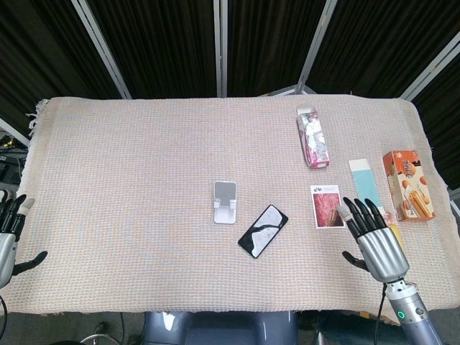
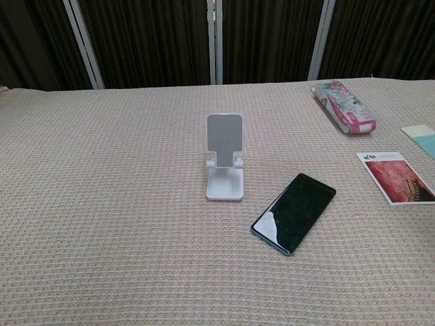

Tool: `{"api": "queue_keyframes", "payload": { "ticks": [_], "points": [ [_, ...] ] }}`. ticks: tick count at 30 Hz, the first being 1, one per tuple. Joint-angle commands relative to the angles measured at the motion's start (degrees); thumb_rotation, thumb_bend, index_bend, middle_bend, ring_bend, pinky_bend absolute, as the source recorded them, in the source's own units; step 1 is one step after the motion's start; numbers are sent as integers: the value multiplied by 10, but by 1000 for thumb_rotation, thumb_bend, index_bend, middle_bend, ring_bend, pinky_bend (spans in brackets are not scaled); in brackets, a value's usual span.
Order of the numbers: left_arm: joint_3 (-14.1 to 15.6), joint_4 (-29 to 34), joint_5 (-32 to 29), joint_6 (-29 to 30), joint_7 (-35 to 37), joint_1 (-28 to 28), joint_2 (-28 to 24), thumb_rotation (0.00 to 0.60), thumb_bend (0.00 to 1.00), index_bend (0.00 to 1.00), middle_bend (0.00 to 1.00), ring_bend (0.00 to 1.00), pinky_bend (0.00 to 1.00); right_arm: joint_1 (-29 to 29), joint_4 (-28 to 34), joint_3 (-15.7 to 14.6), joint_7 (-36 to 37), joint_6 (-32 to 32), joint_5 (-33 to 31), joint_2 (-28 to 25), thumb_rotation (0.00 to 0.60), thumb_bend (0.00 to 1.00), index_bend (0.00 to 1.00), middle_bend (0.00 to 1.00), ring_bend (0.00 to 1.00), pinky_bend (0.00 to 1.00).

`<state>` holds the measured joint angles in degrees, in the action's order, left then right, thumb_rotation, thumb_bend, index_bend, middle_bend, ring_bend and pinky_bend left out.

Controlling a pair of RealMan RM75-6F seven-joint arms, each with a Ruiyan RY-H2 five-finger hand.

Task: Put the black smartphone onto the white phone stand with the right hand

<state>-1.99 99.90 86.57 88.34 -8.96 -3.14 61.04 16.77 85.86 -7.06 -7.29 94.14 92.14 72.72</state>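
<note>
Black smartphone [image 1: 263, 231]: lies flat and untouched on the woven table cover, screen up, turned diagonally, just right of centre in the head view; in the chest view [image 2: 294, 212] it sits lower right of centre, its near corner catching a pale glare.
Right hand [image 1: 372, 237]: lower right of the head view, over the cover, fingers spread apart and pointing toward the upper left, holding nothing; well apart from the phone; out of the chest view.
Left hand [image 1: 13, 228]: at the left edge of the head view, partly cut off, fingers apart with the thumb stuck out toward the table, holding nothing.
Red-and-white card [image 1: 328, 206]: flat on the cover just left of the right hand's fingertips, between that hand and the phone.
White phone stand [image 1: 226, 202]: upright just left of the phone, near it but not touching; in the chest view [image 2: 224, 157] its grey back plate tilts rearward and its cradle is bare.
Orange snack box [image 1: 408, 185]: lying flat at the right edge, above the right hand.
Pale blue strip [image 1: 365, 180]: flat, just left of the orange box.
Pink patterned box [image 1: 313, 138]: upper right of the cover, lying lengthwise.
Table cover [image 1: 129, 180]: beige woven cloth across the whole table.
</note>
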Motion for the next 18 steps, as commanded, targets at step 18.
{"api": "queue_keyframes", "payload": {
  "ticks": [18],
  "points": [
    [-7, -11, -30, -15, 0, -2, 0, 600, 0, 0, 0, 0, 0, 122, -8, 17, 10, -191, 91, -13, 600, 0, 58, 39, 0, 0]
  ]
}}
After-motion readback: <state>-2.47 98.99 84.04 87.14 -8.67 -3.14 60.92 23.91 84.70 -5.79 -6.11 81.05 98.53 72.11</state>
